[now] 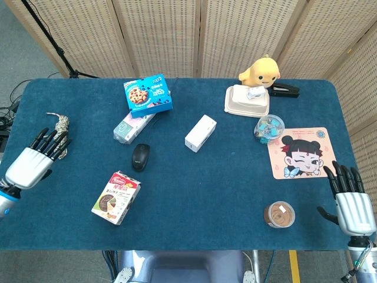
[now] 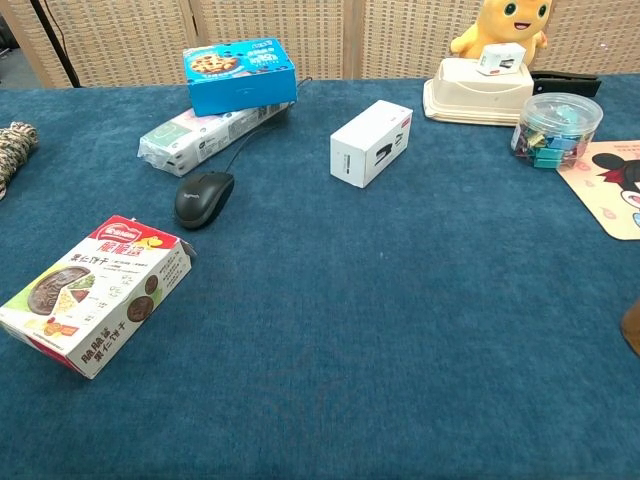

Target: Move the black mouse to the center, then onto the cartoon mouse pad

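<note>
Left robot hand [image 1: 35, 158] is at the left edge of the bench [image 1: 194, 194], with its fingers spread apart and holding nothing; its fingertips are close to the coil of rope [image 1: 59, 125] that lies there. Right robot hand [image 1: 351, 203] is at the right edge of the bench, near the front corner, also with fingers apart and holding nothing. It is just below the cartoon mouse pad [image 1: 302, 152] and does not touch it. Neither hand appears in the chest view.

The black mouse [image 1: 140, 156] lies on the blue cloth in the left half of the bench, well apart from the pad and from both hands. Its cable runs back toward a pale green packet [image 2: 205, 130], and a blue cookie box [image 1: 148, 94] rests on top of that packet. In front of the mouse, nearer to the robot, lies a red and white snack box [image 1: 116, 197].

A white box [image 1: 200, 133] stands near the middle of the bench. Behind it on the right side there is a cream container [image 1: 247, 100] with a small white object on top, a yellow plush toy [image 1: 259, 71] and a black stapler [image 1: 285, 90]. A round clear tub of clips [image 1: 269, 128] stands just beside the upper left corner of the pad. A small brown round cup [image 1: 279, 214] stands near the front edge, to the left of the right robot hand.
</note>
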### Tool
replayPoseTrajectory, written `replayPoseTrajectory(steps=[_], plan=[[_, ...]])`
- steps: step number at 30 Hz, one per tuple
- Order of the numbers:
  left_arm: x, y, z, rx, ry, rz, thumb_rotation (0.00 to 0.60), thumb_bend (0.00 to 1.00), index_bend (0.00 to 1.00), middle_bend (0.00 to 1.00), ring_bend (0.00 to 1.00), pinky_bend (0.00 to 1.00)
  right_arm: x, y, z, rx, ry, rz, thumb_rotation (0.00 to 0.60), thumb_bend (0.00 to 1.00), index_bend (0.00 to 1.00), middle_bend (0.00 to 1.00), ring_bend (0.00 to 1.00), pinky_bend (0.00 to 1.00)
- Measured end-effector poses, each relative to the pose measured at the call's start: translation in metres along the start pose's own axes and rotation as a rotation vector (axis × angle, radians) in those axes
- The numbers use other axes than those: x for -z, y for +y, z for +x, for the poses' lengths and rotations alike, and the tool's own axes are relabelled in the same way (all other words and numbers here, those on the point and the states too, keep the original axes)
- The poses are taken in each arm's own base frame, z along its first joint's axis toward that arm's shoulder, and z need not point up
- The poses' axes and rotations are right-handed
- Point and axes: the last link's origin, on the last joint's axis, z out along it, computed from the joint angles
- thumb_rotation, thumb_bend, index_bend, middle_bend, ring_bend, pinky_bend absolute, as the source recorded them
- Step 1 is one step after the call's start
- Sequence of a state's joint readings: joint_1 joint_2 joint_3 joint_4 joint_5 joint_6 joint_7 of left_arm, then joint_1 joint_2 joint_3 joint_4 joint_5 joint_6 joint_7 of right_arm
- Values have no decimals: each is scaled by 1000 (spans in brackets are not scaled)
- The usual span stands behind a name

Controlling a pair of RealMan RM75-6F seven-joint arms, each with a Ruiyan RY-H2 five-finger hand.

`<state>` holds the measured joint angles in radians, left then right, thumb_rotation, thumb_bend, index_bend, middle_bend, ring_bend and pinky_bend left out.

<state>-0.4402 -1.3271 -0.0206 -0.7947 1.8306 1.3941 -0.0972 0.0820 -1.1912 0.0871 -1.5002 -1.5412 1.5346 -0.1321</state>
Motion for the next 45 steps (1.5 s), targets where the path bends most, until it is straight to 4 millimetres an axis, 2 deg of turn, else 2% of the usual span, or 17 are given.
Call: replayPoseTrajectory(steps=[3,5,10,13,22,34,41,45], plan=[[-26,3,-3,-47,21,-85,600,0,0,0,0,0,-3,2,-2,8,-2,-16,600,0,0,0,0,0],[-49,11,-5,-79,40,-155,600,0,0,0,0,0,-4,2,-3,10,-5,-19,600,0,0,0,0,0],[-97,46,-6,-143,77,-322,600,0,0,0,0,0,-7,6,-4,15,-3,-36,600,0,0,0,0,0],[-117,65,-7,-174,79,-396,600,0,0,0,0,0,-10,9,-3,15,0,-52,600,0,0,0,0,0],[-160,101,-11,-268,33,-497,600,0,0,0,0,0,-15,20,-5,21,-4,-101,600,0,0,0,0,0],[-186,129,-12,-326,5,-548,600,31,0,0,0,4,-16,28,-4,17,-3,-133,600,0,0,0,0,0],[-196,144,-10,-349,8,-578,600,87,3,0,1,93,-17,30,-4,15,-6,-143,600,0,0,0,0,0],[-201,152,-9,-352,13,-582,600,162,154,43,76,147,-17,31,-4,14,-7,-146,600,0,0,0,0,0]])
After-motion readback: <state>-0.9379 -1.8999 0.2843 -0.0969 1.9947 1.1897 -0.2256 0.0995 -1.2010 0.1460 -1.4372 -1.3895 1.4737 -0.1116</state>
